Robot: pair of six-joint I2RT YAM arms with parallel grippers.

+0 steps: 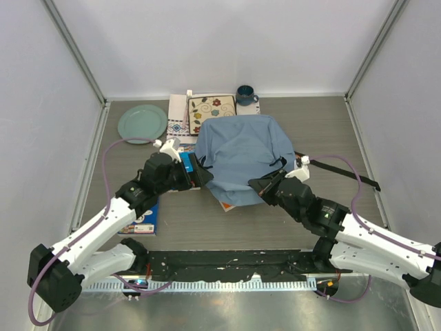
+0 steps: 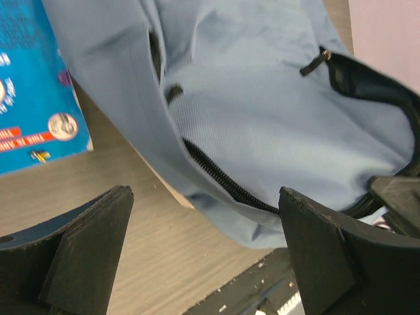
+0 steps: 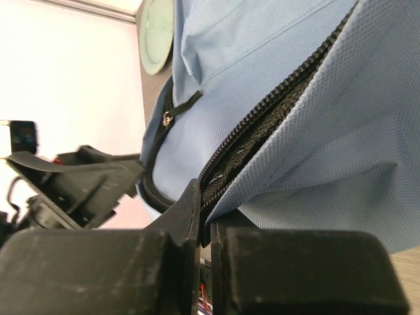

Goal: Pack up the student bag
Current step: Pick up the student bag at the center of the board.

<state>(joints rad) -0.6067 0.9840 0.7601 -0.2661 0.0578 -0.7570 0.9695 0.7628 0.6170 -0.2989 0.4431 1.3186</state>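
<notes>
Top external view places the student bag (image 1: 241, 148) mid-table (image 1: 331, 207) between both arms, a green plate (image 1: 142, 123) behind to the left. Left wrist view alone reveals the left gripper (image 2: 203, 216) spread wide and empty beside the bag's zipper (image 2: 223, 180), with a blue book (image 2: 33, 85) partly under the fabric. Right wrist view shows the right gripper (image 3: 205, 226) pinched on the bag's zippered edge.
</notes>
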